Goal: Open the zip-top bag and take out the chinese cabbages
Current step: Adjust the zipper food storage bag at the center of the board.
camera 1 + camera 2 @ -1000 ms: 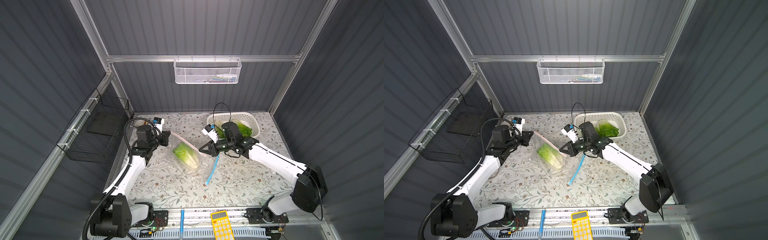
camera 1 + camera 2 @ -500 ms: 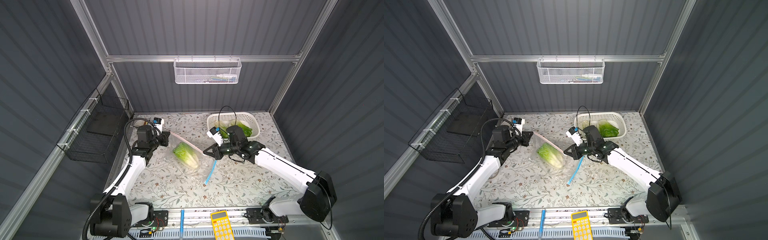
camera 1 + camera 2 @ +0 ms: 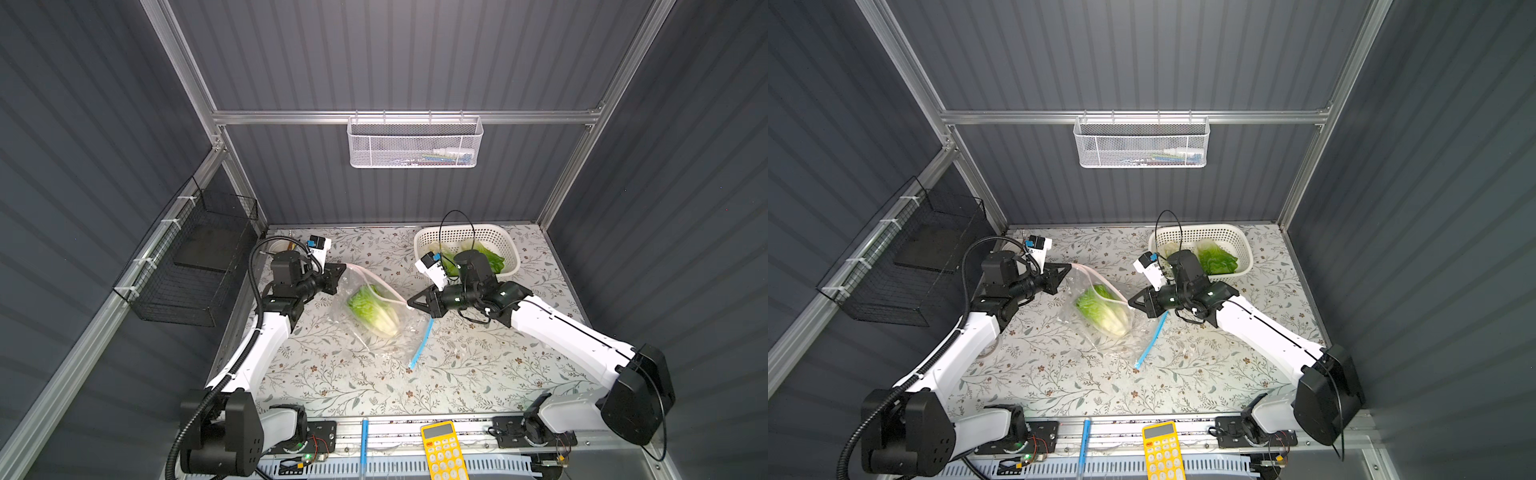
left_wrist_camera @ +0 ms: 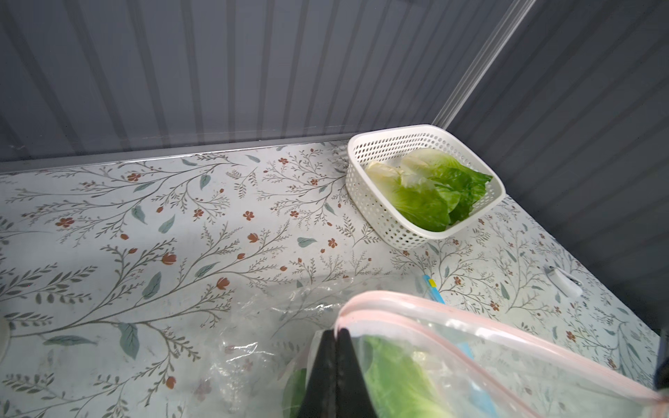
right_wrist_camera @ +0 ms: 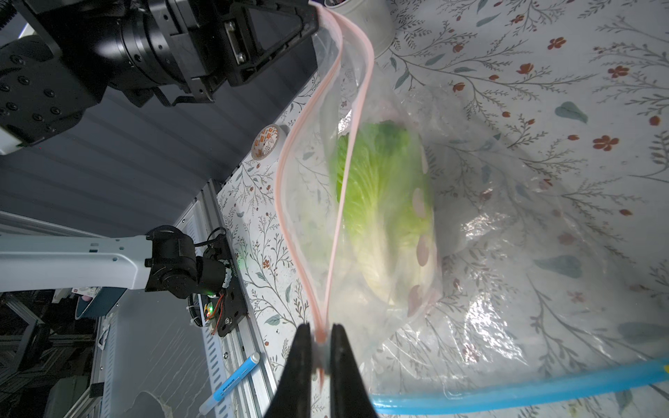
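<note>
Your right pincer [image 5: 320,331] pinches the near end of the pink rim on the zip-top bag [image 3: 395,345]. Your left pincer [image 4: 336,331] pinches the far end, likely to stretch the mouth for reaching the one cabbage [image 3: 372,309] inside, mid tabletop [image 3: 332,382]. Two cabbages [image 4: 427,195] already lie in the far-right basket [image 4: 398,231].

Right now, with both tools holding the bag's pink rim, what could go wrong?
1. The left tool and right tool each pinch an end of the pink rim; pulling apart may flatten the narrow mouth or tear the zip-top bag.
2. No tool is free for the cabbage inside; letting go of one end may let the mouth collapse.
</note>
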Controlling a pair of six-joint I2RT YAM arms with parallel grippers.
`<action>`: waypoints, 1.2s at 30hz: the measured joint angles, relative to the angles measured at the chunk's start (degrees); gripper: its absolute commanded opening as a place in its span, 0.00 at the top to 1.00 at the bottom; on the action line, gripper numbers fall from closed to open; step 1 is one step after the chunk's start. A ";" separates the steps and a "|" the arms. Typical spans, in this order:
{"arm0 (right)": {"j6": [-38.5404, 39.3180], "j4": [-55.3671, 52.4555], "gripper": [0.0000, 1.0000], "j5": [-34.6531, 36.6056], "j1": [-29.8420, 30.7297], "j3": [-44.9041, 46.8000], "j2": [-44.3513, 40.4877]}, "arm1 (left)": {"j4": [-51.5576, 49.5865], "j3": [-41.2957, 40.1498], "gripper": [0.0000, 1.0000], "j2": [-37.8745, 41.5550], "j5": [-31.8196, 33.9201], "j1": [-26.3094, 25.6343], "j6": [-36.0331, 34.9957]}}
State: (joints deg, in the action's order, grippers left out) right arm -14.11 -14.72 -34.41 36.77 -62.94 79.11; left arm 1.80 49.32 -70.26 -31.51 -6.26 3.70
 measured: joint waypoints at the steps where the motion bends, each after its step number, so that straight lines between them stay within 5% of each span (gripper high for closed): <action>1: 0.09 0.00 1.00 0.07 -0.02 -0.63 0.28 | 0.11 0.00 1.00 0.15 -0.83 0.00 0.02; 23: -0.94 0.09 1.00 6.99 -3.34 -6.69 6.38 | 6.23 -1.25 1.00 1.53 -14.67 -0.20 3.06; 36: -1.53 0.59 1.00 10.47 -3.37 -10.16 9.62 | 8.59 -1.29 1.00 -0.61 -19.78 -5.51 4.76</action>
State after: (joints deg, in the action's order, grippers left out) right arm -15.64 -14.13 -23.94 33.41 -73.10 88.73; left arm 10.39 48.03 -70.87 -51.29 -11.77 8.47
